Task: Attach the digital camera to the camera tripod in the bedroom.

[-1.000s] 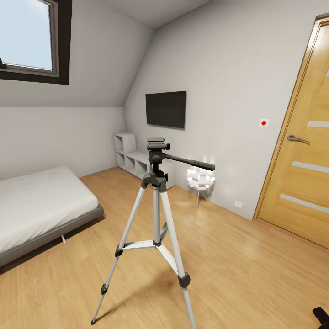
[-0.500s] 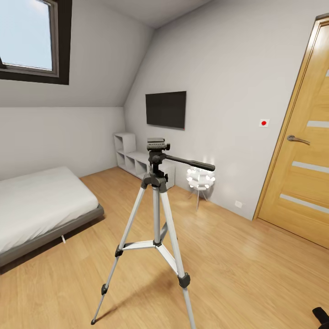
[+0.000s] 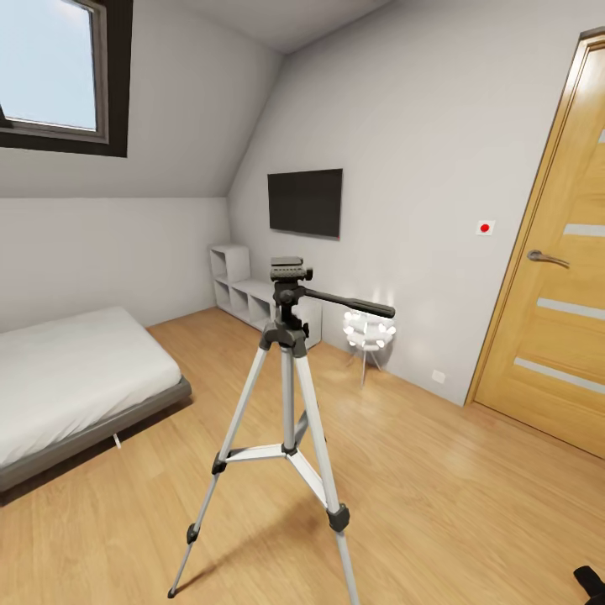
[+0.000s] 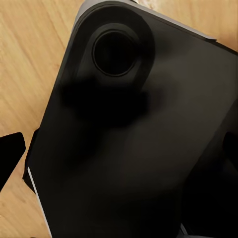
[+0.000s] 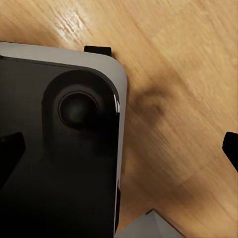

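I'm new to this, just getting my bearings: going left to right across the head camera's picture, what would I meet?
Skylight → bed → white cube shelves → camera tripod → small lit lamp → red wall button → wooden door.

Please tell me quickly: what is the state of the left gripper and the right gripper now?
Left gripper: jaws wide apart, open, holding nothing.
Right gripper: jaws wide apart, open, holding nothing.

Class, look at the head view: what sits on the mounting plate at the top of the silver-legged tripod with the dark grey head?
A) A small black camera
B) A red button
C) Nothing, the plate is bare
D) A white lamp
C: the silver-legged tripod stands on the wood floor, its head plate bare.
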Motion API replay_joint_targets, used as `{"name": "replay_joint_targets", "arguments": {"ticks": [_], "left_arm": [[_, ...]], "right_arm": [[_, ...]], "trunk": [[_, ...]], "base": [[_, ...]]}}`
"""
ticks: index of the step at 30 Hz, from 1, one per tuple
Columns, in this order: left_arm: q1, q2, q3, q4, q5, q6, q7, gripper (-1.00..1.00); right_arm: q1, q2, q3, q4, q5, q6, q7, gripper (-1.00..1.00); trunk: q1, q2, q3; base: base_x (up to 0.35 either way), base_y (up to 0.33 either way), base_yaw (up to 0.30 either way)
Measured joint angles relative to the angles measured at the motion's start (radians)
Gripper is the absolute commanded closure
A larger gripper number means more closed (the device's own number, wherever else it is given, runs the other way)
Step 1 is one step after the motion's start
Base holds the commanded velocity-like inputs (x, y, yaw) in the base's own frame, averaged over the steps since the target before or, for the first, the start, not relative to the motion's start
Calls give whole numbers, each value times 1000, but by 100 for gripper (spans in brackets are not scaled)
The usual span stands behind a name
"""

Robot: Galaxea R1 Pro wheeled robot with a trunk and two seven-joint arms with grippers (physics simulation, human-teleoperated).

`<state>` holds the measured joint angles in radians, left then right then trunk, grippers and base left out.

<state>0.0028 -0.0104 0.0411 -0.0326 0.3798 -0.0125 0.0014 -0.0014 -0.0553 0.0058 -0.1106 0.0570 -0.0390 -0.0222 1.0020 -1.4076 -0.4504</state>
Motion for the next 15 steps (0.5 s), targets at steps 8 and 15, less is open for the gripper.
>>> {"name": "replay_joint_targets", "arguments": {"ticks": [8, 15], "left_arm": [[0, 1, 1, 0, 1, -1, 0, -100], [0, 1, 1, -1, 1, -23, 0, -100]], "right_arm": [[0, 0, 0, 0, 0, 0, 0, -100], [0, 0, 0, 1, 0, 0, 0, -100]], "trunk": [[0, 0, 0], [0, 0, 0]], "base": [[0, 0, 0], [0, 0, 0]]}}
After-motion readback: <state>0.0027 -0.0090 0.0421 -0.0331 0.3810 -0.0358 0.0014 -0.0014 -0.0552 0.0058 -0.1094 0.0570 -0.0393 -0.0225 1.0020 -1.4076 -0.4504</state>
